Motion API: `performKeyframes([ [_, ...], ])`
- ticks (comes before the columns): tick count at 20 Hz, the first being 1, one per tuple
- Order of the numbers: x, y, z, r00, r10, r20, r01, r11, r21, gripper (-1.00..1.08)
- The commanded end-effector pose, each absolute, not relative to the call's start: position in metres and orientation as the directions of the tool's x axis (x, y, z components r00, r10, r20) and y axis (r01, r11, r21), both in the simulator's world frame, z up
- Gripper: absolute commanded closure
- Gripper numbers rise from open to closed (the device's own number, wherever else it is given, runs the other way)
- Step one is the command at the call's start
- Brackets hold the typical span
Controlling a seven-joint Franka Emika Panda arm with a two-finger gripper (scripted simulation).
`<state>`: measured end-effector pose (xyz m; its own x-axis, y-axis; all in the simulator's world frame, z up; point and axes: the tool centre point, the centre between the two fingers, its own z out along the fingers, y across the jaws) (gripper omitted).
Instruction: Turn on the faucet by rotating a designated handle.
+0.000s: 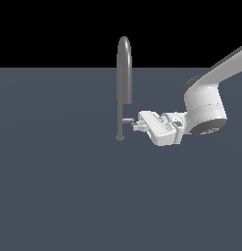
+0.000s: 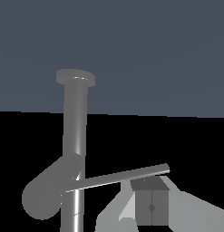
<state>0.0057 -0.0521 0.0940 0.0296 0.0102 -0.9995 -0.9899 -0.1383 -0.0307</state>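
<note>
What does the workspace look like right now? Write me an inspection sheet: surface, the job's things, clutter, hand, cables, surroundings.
Surface: plain dark blue-grey floor, flat, no marks.
Faucet: upright on a small round base, narrow gooseneck arching over the top.
Handle: short bar sticking sideways from the lower stem, toward the exterior view's right.
Clutter: nothing seen.
Hand: lying sideways at handle height, its fingertips at the bar's free end; the wrist view shows the fingers pressed together just beside the bar; contact cannot be told.
Cables: nothing seen.
Surroundings: black background above the floor; white arm enters from the exterior view's upper right.
</note>
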Motion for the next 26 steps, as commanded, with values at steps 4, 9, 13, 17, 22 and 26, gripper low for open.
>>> performKeyframes([
  [4, 0.01, -0.051, 0.072, 0.016, 0.006, -1.0, -0.991, -0.135, -0.017, 1.08],
  [9, 0.014, -0.051, 0.053, 0.006, 0.002, -1.0, -0.991, -0.134, -0.007, 1.08],
  [13, 0.021, -0.05, 0.073, 0.036, 0.016, -0.999, -0.989, -0.142, -0.038, 1.08],
  [17, 0.027, -0.049, 0.062, 0.028, 0.012, -1.0, -0.99, -0.14, -0.029, 1.08],
  [22, 0.033, -0.048, 0.05, 0.018, 0.008, -1.0, -0.99, -0.137, -0.019, 1.08],
  [26, 0.039, -0.048, 0.04, 0.011, 0.005, -1.0, -0.991, -0.135, -0.012, 1.08],
])
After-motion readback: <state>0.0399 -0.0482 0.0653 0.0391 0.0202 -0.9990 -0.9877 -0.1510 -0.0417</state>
